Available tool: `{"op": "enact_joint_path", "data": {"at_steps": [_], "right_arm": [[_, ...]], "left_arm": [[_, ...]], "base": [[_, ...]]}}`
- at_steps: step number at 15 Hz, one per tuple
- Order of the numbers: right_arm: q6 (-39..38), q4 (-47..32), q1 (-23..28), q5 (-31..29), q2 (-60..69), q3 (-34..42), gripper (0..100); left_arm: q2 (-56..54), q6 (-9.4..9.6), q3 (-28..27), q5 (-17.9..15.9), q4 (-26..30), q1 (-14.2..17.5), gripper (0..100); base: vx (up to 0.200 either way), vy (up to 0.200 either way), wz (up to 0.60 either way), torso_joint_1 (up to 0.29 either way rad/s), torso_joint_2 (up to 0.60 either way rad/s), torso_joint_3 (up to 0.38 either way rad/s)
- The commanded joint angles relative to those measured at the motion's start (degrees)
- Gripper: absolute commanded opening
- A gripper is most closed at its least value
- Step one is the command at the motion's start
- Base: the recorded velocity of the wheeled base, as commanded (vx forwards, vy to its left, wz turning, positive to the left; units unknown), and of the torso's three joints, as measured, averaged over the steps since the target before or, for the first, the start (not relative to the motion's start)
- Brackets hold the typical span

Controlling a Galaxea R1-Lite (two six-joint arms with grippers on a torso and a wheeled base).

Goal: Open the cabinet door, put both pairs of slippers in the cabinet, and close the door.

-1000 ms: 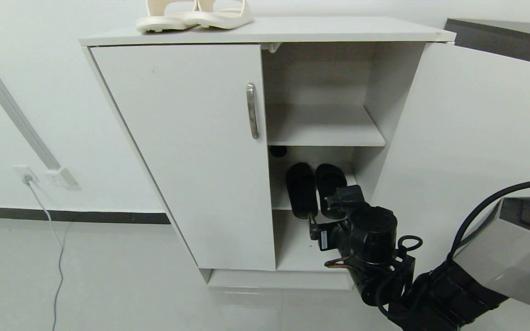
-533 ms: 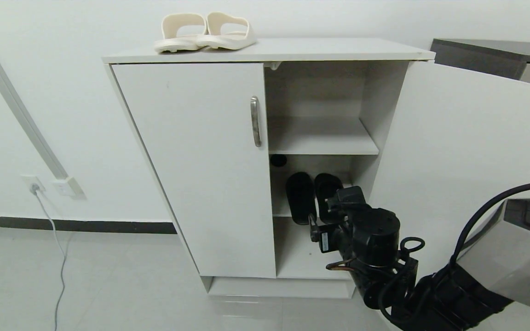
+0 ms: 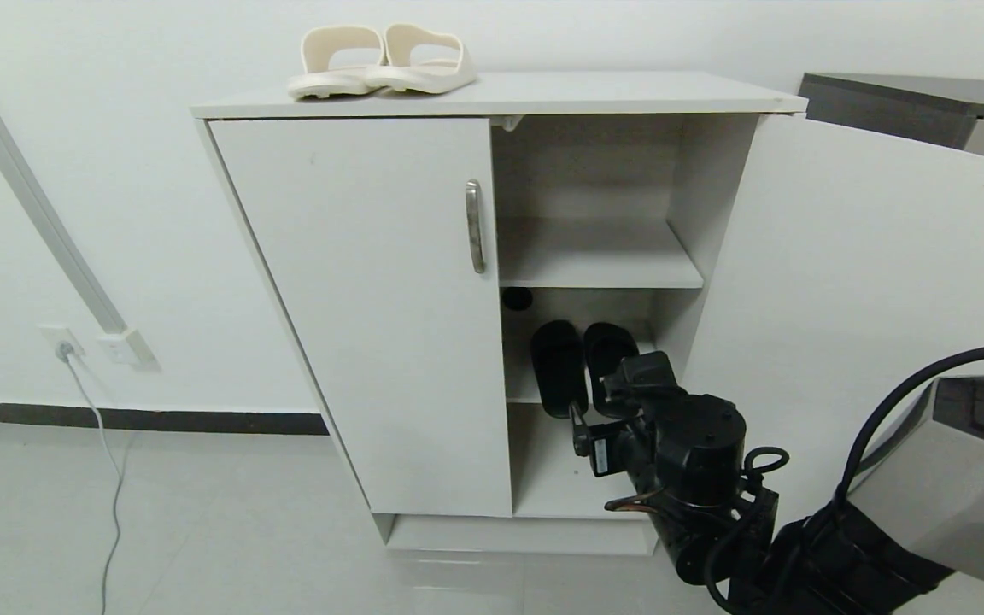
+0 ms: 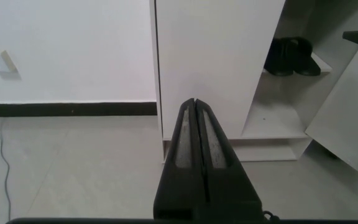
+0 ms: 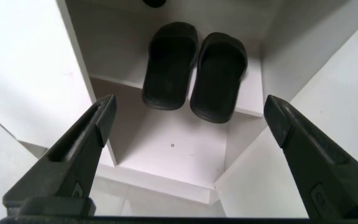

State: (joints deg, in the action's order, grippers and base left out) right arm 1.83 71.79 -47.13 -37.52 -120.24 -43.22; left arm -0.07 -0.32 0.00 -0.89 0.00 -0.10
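Black foam **slippers** (image 3: 582,367), one pair. Location: middle shelf (image 3: 516,376) of the white cabinet (image 3: 355,299), right-hand bay. They lie side by side and touching, soles down. Long axes run front to back, and the near ends overhang the shelf's front edge. Toe or heel outward: cannot tell.

Cream **slippers** (image 3: 383,60), one pair. Location: cabinet top (image 3: 629,85), toward its left rear, not yet stowed. They lie side by side, straps arched upward. Long axes run roughly front to back, slightly angled. The heel ends appear to face the room.

**Right door** (image 3: 868,282): swung wide open. The left door's handle (image 3: 475,226) is vertical, and that door is closed. The upper shelf (image 3: 594,256) is bare.

**Right pincer** (image 5: 188,115): fingers spread wide and holding nothing. It hangs just in front of the black pair, apart from them, at shelf height.

**Left pincer** (image 4: 194,102): fingers pressed together and holding nothing. It sits low, well apart from the cabinet.

**Step in hand (judged):** one pair placed. The right arm should clear the bay and go for the cream pair.

**Handling note:**
- Draw straight back along the slippers' long axis, so the spread fingers pass either side of the overhanging ends without nudging them off.
- Keep clear of the open door.
- Rise only once outside the bay.
- Take the cream pair together, across their joined inner edges.
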Motion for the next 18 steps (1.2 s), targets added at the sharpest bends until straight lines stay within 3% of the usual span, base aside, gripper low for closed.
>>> {"op": "enact_joint_path", "data": {"at_steps": [1, 16, 18], "right_arm": [[0.0, 0.0, -0.2, 0.0, -0.1, 0.1, 100], [0.0, 0.1, -0.9, 0.0, 0.1, 0.7, 100], [1.3, 2.8, -0.8, 0.3, 0.1, 2.3, 100]], "left_arm": [[0.1, -0.03, 0.0, 0.0, 0.0, 0.0, 0], [0.1, -0.12, 0.0, 0.0, 0.0, 0.0, 0], [0.1, -0.12, 0.0, 0.0, 0.0, 0.0, 0]], "base": [[0.0, 0.2, 0.0, 0.002, 0.0, -0.002], [0.0, 0.2, 0.0, 0.003, 0.0, 0.002], [0.0, 0.1, 0.0, 0.001, 0.0, 0.004]]}}
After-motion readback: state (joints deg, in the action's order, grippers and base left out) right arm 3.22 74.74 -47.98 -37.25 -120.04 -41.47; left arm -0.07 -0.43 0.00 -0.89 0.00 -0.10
